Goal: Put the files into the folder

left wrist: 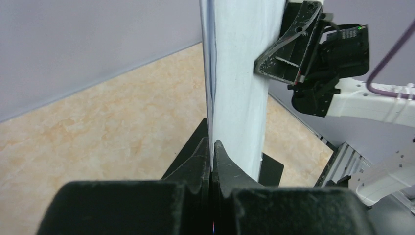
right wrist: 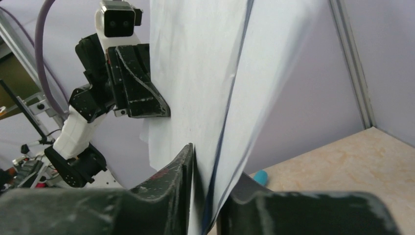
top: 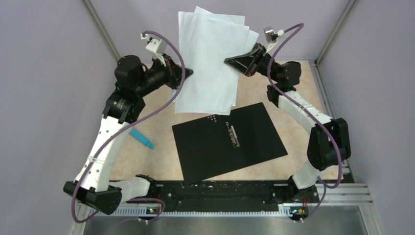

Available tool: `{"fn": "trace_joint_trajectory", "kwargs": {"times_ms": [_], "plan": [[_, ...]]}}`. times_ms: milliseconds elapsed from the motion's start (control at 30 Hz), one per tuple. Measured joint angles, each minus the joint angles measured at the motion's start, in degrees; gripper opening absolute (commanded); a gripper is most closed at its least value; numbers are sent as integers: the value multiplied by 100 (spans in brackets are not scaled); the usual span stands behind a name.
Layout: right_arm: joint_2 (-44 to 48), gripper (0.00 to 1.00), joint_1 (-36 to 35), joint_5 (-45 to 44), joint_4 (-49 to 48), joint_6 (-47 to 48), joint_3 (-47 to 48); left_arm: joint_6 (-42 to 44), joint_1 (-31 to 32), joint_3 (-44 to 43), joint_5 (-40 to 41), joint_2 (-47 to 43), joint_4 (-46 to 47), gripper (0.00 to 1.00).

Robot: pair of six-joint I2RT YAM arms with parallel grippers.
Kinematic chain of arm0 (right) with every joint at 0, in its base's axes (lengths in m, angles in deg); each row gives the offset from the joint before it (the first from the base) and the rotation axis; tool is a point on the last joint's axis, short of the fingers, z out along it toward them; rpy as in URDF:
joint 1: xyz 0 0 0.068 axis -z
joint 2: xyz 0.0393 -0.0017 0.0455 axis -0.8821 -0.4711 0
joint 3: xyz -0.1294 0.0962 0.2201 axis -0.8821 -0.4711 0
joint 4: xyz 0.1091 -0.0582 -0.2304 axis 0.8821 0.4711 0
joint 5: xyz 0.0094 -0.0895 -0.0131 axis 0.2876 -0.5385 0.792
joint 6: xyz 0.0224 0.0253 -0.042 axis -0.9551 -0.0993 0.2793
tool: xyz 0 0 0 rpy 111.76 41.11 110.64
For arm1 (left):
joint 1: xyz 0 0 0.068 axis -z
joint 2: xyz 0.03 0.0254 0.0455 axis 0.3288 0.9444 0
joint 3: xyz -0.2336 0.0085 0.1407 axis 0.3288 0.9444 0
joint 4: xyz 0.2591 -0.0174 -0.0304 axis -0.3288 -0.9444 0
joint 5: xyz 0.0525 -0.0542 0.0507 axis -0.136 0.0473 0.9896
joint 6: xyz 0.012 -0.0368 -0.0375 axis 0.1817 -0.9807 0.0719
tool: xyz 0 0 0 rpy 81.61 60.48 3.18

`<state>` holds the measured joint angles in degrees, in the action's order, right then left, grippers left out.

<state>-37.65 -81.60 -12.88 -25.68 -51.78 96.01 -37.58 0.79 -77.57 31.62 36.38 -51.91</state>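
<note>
The files [top: 210,58] are a few white sheets held up in the air at the back of the table, fanned at their top. My left gripper [top: 188,73] is shut on their left edge, and its jaws meet on the paper in the left wrist view [left wrist: 211,147]. My right gripper [top: 227,61] is shut on their right edge, with the sheets running between its fingers in the right wrist view [right wrist: 208,161]. The folder [top: 215,147] lies open below them on the table, black inside up, its metal spine clip [top: 234,136] in the middle. The sheets' lower edge hangs just above the folder's far edge.
A small blue object [top: 142,138] lies on the table left of the folder, near the left arm. Pale purple walls close in the back and both sides. A black rail [top: 225,191] runs along the near edge between the arm bases.
</note>
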Motion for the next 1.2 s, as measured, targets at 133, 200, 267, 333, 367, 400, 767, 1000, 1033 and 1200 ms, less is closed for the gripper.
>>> {"fn": "trace_joint_trajectory", "kwargs": {"times_ms": [133, 200, 267, 333, 367, 400, 767, 1000, 1033, 1200], "plan": [[240, 0, -15, -33, 789, 796, -46, -92, -2, 782, 116, -129, 573, 31], [411, 0, -50, -144, 1290, 1419, -195, -120, -4, 1193, 199, -186, 831, 40], [531, 0, -118, -264, 1700, 1991, -317, -125, -4, 1534, 280, -201, 1102, 44], [601, 0, -212, -378, 2017, 2509, -457, -131, -4, 1867, 350, -205, 1403, 45], [603, 0, -249, -413, 2103, 2706, -520, -133, -4, 2009, 380, -203, 1530, 45], [603, 0, -278, -450, 2131, 2861, -605, -133, -7, 2166, 393, -192, 1703, 44], [9, 0, -306, -850, 1432, 3838, -1464, -131, -4, 3539, 968, 409, 3740, 46], [-981, 0, -306, -1449, -42, 4059, -1814, 190, -4, 4063, 1250, 1410, 5475, 47], [-1119, 0, -306, -1565, -188, 4107, -1814, 254, -4, 4076, 1292, 1626, 5753, 47], [-1556, 0, -306, -1978, -496, 4339, -1738, 549, -4, 4076, 1298, 2409, 6612, 52]]}}
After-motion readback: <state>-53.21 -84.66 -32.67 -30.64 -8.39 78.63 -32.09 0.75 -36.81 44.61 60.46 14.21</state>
